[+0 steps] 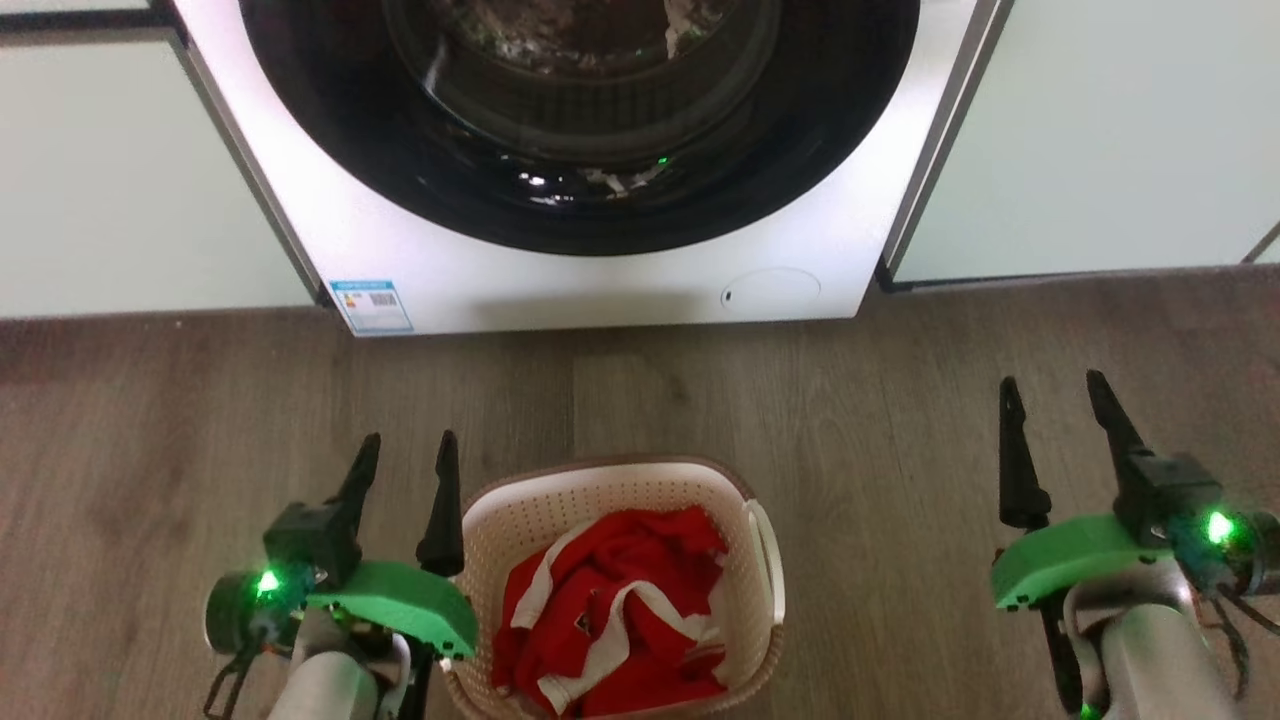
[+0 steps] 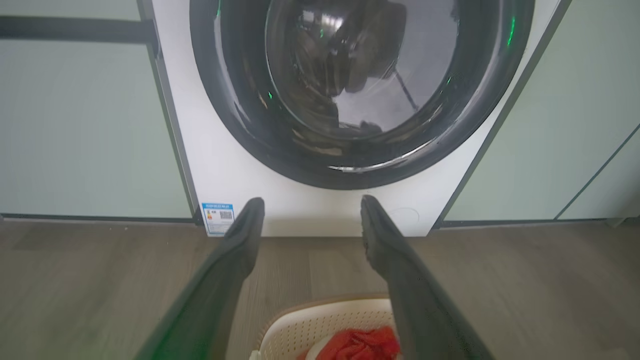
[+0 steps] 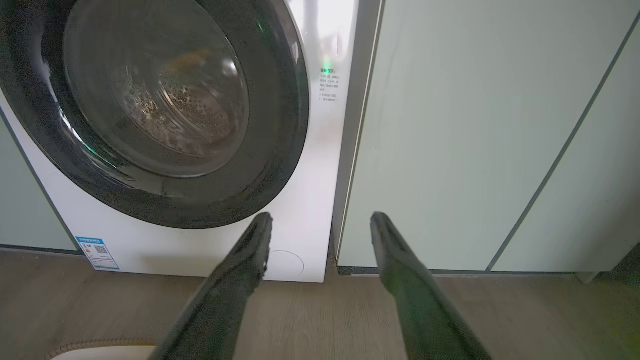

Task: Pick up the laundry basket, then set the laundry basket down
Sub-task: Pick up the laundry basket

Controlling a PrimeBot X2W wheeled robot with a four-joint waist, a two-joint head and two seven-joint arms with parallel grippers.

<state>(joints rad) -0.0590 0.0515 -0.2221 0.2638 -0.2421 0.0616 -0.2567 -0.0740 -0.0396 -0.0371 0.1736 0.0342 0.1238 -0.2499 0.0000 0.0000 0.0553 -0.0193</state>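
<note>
Your laundry basket [image 1: 600,500] sits on the floor [image 1: 880,400] near you, w/ red clothes [image 1: 620,600] inside. L gripper [image 1: 410,440], fingers spread, is just beside its left rim. R gripper [image 1: 1052,380], also spread, is well right, prob. bracketing it for a two-sided lift.

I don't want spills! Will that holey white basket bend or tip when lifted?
The small cream-white perforated plastic laundry basket probably stays stiff, being moulded plastic. It likely feels light: only red-and-white cloth fills it. Lifted by one white side handle, it might tilt.
</note>
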